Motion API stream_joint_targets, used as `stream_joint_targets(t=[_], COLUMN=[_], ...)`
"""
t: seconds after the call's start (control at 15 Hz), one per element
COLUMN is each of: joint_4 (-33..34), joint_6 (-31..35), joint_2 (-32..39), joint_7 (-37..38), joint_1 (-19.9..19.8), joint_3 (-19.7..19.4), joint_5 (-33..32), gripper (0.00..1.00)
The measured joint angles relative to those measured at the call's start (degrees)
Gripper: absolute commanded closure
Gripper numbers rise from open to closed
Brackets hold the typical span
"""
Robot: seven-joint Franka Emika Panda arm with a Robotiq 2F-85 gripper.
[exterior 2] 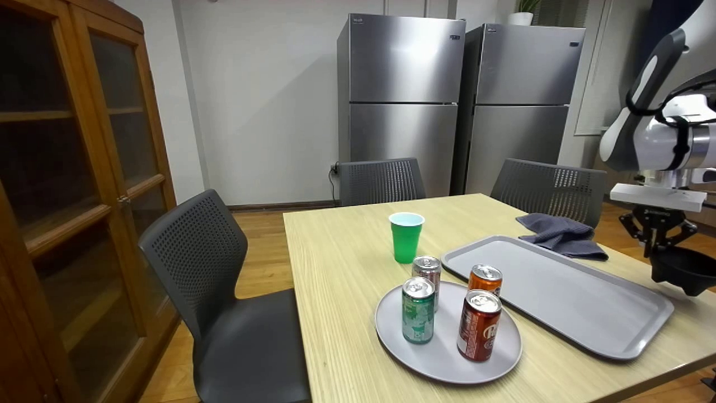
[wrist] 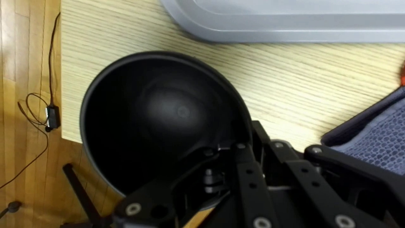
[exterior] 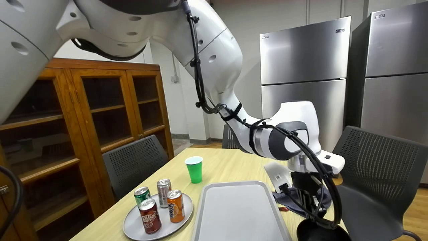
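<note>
My gripper (wrist: 253, 134) is shut on the rim of a black bowl (wrist: 152, 110), with one finger inside the wall and one outside. In an exterior view the gripper (exterior 2: 655, 249) points down and the bowl (exterior 2: 685, 271) hangs tilted from it by the near corner of the table. Whether its base touches the tabletop I cannot tell. The wrist view shows nothing inside the bowl. Beside it lies a long grey tray (wrist: 284, 23) with nothing on it. A dark blue cloth (wrist: 376, 136) is on the gripper's other side, with a small red thing (exterior: 283, 208) by it.
A round grey plate (exterior: 169, 231) holds several soda cans, among them an orange can (exterior: 176, 207) and a dark red can (exterior 2: 479, 327). Behind it stands a green cup (exterior 2: 405, 243). Chairs surround the table (exterior 2: 347, 291); one chair (exterior: 367, 187) stands close behind the arm.
</note>
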Motion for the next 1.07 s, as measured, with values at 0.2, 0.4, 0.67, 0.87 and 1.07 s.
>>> stream_joint_targets(t=[0.2, 0.4, 0.67, 0.87, 1.07], joint_4=[0.58, 0.95, 1.13, 1.37, 1.74], joint_6=[-0.65, -1.03, -1.32, -1.32, -1.26], joint_2=[0.55, 1.03, 1.17, 1.14, 0.66], joint_7=[0.0, 0.01, 0.02, 0.02, 0.02], joint_1=[-0.19, -0.21, -0.21, -0.21, 0.04], joint_3=[0.0, 0.0, -0.02, -0.06, -0.1], joint_5=[0.0, 0.0, 0.0, 0.0, -0.01], gripper=[0.98, 0.67, 0.45, 0.22, 0.01])
